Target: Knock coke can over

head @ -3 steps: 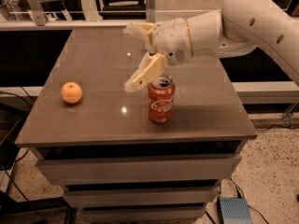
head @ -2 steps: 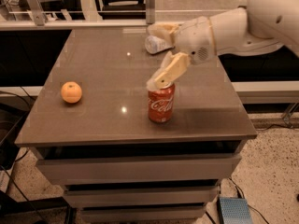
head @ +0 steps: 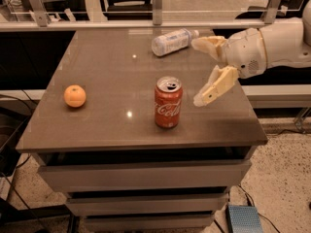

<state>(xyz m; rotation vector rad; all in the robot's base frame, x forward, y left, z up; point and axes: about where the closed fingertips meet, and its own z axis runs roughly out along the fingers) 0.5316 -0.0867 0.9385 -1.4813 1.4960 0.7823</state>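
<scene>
Presently I record the coke can standing upright on the counter, close to the front edge and a little right of its middle. Its silver top and pull tab face up and the white script faces the front. Nothing is in contact with it.

The gripper sits to the right of the can, over the counter's right-hand portion, reaching in from the right edge on a white arm. Its fingers are spread wide and hold nothing. The nearer finger slants down toward the front, its tip just beside the can's right side with a clear gap between them. The farther finger points left toward the far edge. The nearer fingertip hangs well above the counter surface.

A clear plastic bottle lies on its side near the far edge, right of centre, cap end pointing right. The farther fingertip is near that cap; I cannot confirm contact from this view.

An orange rests near the left edge, well apart from the can and the gripper.

The counter top is dark brown and glossy, with drawer fronts stacked beneath the front edge. A blue box sits on the speckled floor below the front right corner.
</scene>
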